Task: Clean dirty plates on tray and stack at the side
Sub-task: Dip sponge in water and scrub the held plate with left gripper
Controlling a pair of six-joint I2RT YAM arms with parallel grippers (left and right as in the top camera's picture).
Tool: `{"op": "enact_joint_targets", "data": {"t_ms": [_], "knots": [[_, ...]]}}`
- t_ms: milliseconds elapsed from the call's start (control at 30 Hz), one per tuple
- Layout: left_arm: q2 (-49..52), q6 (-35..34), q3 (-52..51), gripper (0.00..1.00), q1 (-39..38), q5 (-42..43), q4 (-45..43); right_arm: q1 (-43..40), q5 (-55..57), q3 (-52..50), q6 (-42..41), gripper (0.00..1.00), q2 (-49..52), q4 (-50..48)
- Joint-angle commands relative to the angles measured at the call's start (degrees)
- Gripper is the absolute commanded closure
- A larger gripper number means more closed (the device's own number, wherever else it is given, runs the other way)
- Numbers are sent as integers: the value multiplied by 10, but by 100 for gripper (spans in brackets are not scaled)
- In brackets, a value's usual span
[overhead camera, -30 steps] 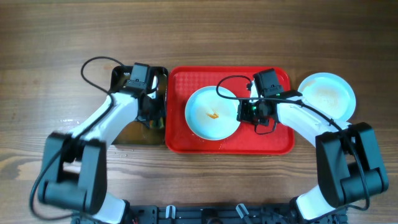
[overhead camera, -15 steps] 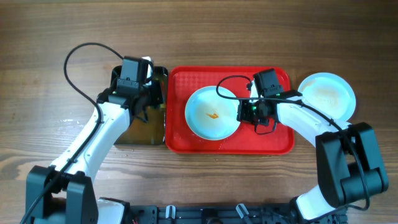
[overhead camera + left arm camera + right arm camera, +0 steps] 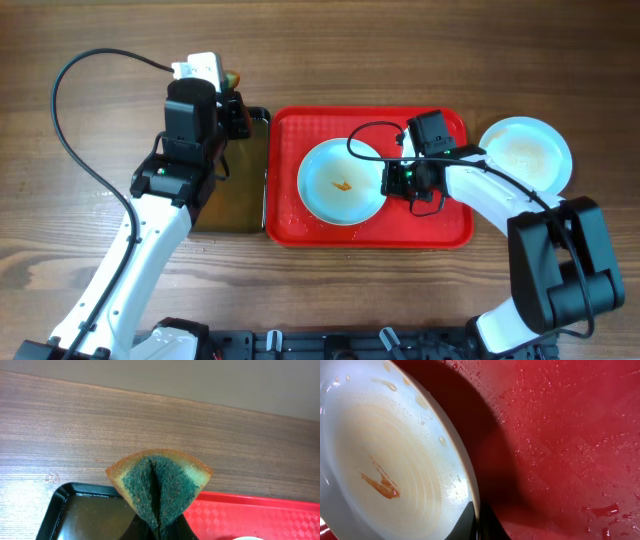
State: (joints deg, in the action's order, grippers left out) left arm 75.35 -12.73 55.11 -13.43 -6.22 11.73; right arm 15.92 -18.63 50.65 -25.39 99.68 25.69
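**Colleague:** What does the overhead show?

**Me:** The large red rectangular plastic tray (image 3: 450, 228) sits mid-way along the brown wooden table (image 3: 400, 50). One round pale mint-white shallow plate (image 3: 330, 205) lies on the tray's left half, with an orange sauce smear (image 3: 343, 185) at its centre. My right gripper (image 3: 392, 180) is at that plate's right rim. A second pale plate (image 3: 525, 153) rests on the table just off the tray's right end, faintly brownish in the middle. Just beside the tray on its left is the black rectangular tub of brownish liquid (image 3: 235, 195). My left gripper (image 3: 232, 90) is over the tub's far edge.

**Colleague:** And the left wrist?

**Me:** The left gripper (image 3: 159, 529) is pinching a folded green-and-yellow scouring sponge (image 3: 159, 482), which fans up from the fingers with its green face outward. Beneath it I see a corner of the tub (image 3: 85, 515) and the tray's rim (image 3: 250, 505). The sponge hangs well above the table.

**Colleague:** Right wrist?

**Me:** The right gripper (image 3: 477, 522) is clamped on the plate (image 3: 395, 435), with one finger on either side of its rim. The smear (image 3: 381, 482) streaks the plate's middle. The tray floor (image 3: 560, 435) is beaded with droplets, and there is a dark shadow under the plate's edge.
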Motion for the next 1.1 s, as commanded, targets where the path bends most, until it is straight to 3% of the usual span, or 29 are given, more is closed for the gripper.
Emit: {"op": "enact_joint_targets", "data": {"t_ms": [0, 133, 233, 367, 533, 733, 933, 1067], "knots": [[-9, 8, 4, 96, -2, -12, -2, 2, 6, -6, 14, 96, 10, 5], [-2, -41, 4, 96, -2, 20, 30, 2, 6, -6, 14, 96, 10, 5], [34, -124, 4, 96, -2, 122, 68, 2, 6, -6, 14, 95, 10, 5], [116, -178, 4, 96, -17, 307, 65, 2, 6, -6, 14, 96, 10, 5], [231, -179, 4, 96, -87, 415, 0, 2, 6, -6, 14, 96, 10, 5], [328, -285, 4, 96, -163, 424, -117, 2, 6, -6, 14, 96, 10, 5], [367, -289, 4, 96, -175, 416, -134, 2, 6, -6, 14, 96, 10, 5], [368, -268, 4, 96, -171, 327, -95, 2, 6, -6, 14, 96, 10, 7]]}}
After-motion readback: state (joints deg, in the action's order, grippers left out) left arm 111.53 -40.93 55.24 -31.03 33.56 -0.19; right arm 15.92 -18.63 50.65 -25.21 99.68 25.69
